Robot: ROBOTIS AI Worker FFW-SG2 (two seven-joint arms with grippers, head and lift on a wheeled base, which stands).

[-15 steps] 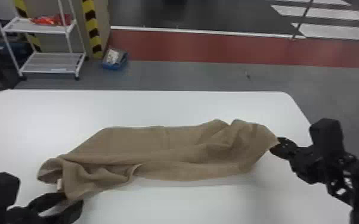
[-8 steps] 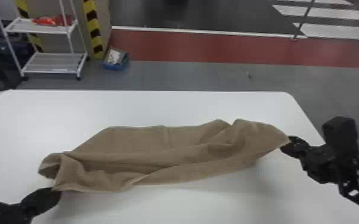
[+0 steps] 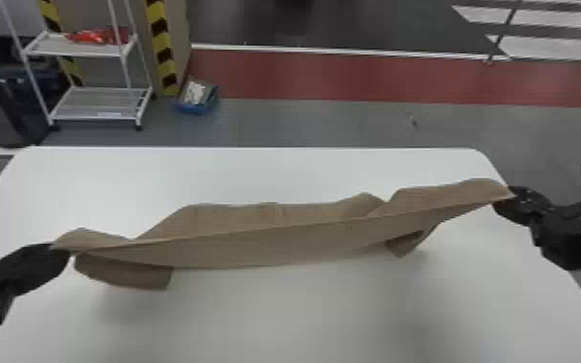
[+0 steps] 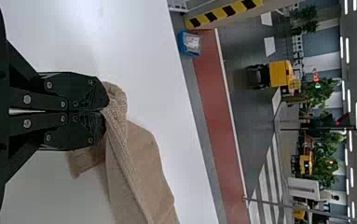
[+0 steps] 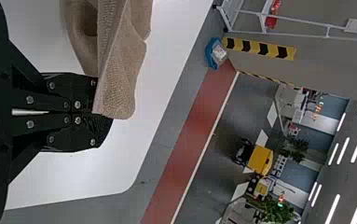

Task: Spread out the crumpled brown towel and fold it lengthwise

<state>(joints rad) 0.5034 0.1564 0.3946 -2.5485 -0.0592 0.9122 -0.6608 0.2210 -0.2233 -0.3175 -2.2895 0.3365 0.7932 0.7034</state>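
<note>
Over the white table (image 3: pixel 304 323), the left gripper (image 4: pixel 105 112) and right gripper (image 5: pixel 103 116) are pinching the brown towel (image 3: pixel 275 244) (stretched between them, parts drooping), its lengthwise fold apparently remaining unfinished.

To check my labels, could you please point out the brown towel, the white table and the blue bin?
Brown towel (image 3: pixel 255 244): head view, middle of its front face.
White table (image 3: pixel 275 314): head view, bare near surface.
Blue bin (image 3: pixel 197 109): head view, its near wall.
</note>
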